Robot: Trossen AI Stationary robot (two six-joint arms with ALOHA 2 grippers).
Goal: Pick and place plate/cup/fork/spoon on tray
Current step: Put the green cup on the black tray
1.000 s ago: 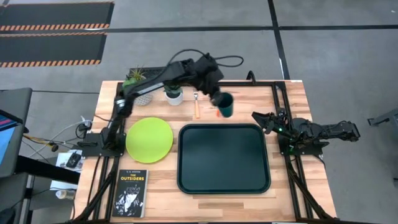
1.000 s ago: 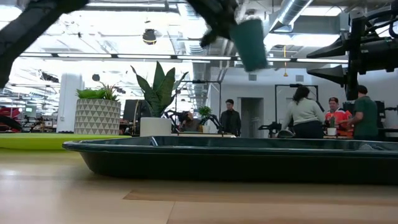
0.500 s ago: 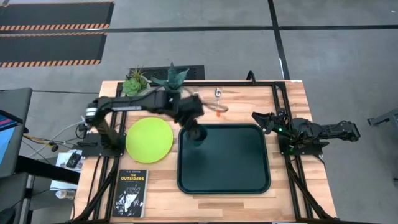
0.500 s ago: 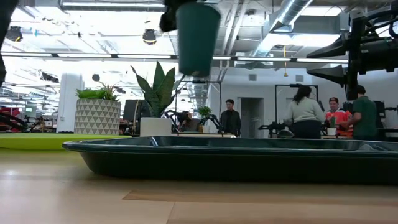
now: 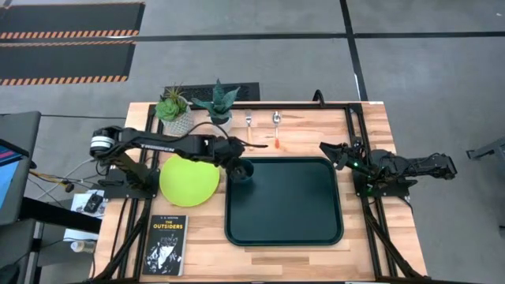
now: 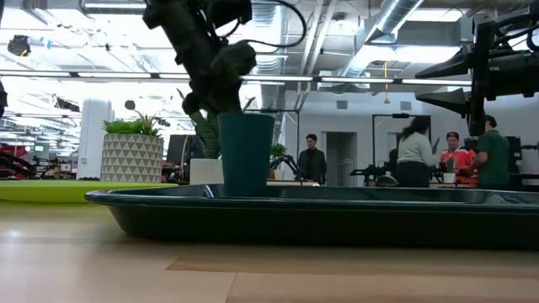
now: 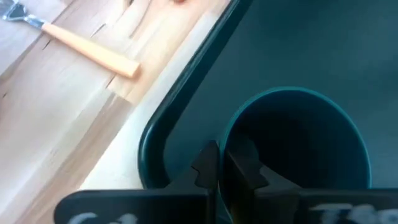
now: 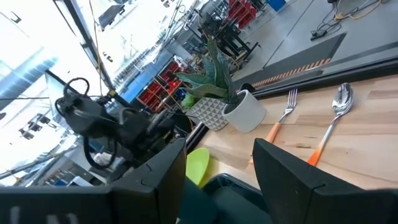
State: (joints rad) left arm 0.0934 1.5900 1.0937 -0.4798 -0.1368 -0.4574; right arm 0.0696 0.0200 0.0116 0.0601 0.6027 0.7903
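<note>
The dark teal cup (image 5: 245, 171) stands upright over the far-left corner of the dark green tray (image 5: 284, 229), and my left gripper (image 7: 225, 177) is shut on it. In the low view the cup (image 6: 245, 154) has its lower end hidden behind the tray's rim (image 6: 337, 195). The lime-green plate (image 5: 189, 177) lies flat on the table left of the tray. Beyond the tray's far edge, the fork (image 5: 248, 126) and the spoon (image 5: 277, 130) lie on the wood. My right gripper (image 5: 331, 151) waits open at the table's right side. My left gripper pinches the cup's rim (image 7: 222, 140) on the side toward the table's left, one finger (image 7: 245, 168) inside the cup and the other (image 7: 206, 171) outside. The fingers slant down from the left. The cup is upright; I cannot tell whether its bottom rests on the tray.
Two potted plants (image 5: 175, 110) (image 5: 219, 106) stand at the far left of the table. A black book (image 5: 166, 244) lies at the near left. Black frame rails run along both table sides. People stand in the room beyond the table.
My left gripper, still shut on the cup, has swung from high over the table's far edge near the spoon toward the left and near side. It has sunk down to the tray's far-left corner. The cup was tilted in the air and now is upright and low.
</note>
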